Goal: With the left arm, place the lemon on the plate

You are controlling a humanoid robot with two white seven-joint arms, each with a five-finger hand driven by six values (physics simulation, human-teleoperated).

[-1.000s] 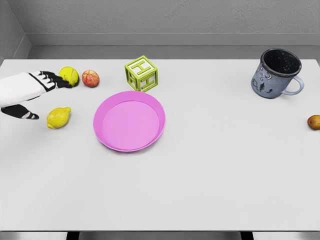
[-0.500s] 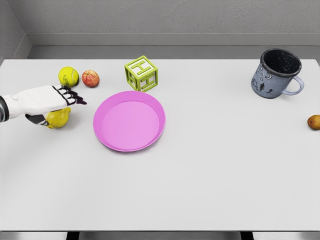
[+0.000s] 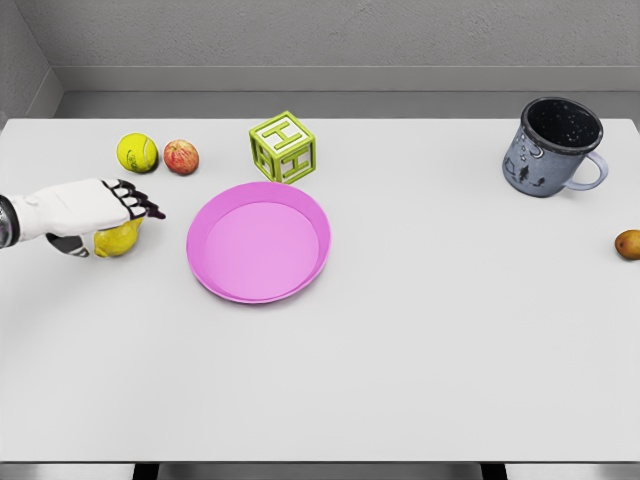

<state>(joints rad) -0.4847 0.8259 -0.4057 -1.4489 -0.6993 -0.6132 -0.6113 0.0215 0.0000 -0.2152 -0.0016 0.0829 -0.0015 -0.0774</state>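
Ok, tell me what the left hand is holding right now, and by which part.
The left hand lies over the top of the lemon, which sits on the table. Whether the fingers have closed on it cannot be told.

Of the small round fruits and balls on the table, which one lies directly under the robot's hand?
The lemon, under the left hand. The tennis ball and apple lie farther back, uncovered; the brownish fruit sits at the far right edge.

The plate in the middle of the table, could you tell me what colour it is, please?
The plate is pink-magenta all over, with no pattern; the head view shows it plainly.
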